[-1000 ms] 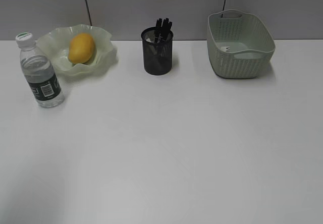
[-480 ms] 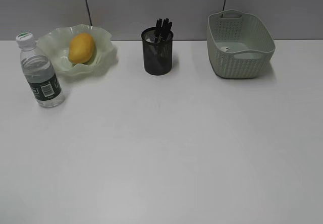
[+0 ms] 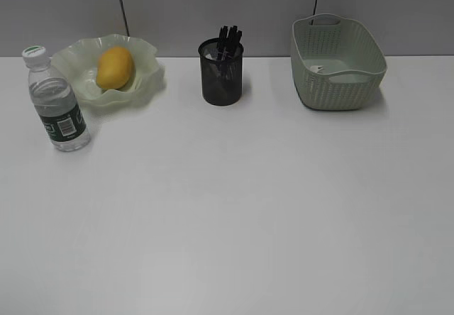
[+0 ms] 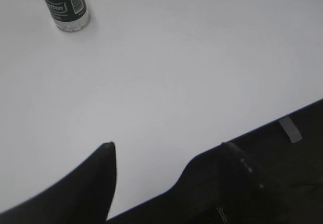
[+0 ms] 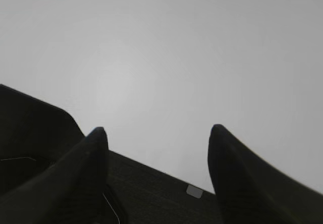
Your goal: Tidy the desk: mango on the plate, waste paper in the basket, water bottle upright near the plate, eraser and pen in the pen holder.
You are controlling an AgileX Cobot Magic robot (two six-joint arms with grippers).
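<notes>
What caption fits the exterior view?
Tidied desk: mango in plate, water bottle upright, pen holder, basket.

On the counter there is one mango, one plate, one water bottle, one pen holder and one basket. Several dark pens stand in the holder, their exact number unclear. Two tools show, the left tool and the right tool.
</notes>
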